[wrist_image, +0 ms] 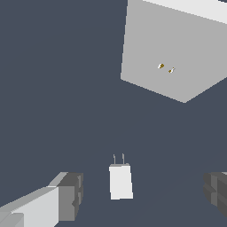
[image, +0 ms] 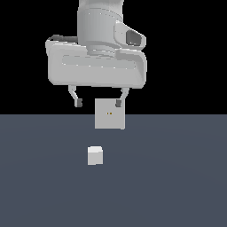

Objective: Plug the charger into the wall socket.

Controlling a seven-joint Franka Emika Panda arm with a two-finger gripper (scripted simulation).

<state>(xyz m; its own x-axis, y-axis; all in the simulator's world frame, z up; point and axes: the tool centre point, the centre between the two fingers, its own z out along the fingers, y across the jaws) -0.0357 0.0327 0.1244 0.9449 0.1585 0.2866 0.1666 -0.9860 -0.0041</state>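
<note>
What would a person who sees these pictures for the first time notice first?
First comes the big pale gripper, hanging open above the dark floor, holding nothing. Below it in the exterior view the wall socket stands upright, a flat grey plate with two small orange-yellow dots at its centre. The charger, a small white cube, lies on the floor apart from the socket; in the wrist view it sits between the fingers, its two thin prongs towards the socket.

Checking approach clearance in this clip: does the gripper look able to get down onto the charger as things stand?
Probably yes. The gripper is open and holds nothing; in the wrist view the charger lies between its fingers, with bare floor around. The wall socket stands apart from it.
</note>
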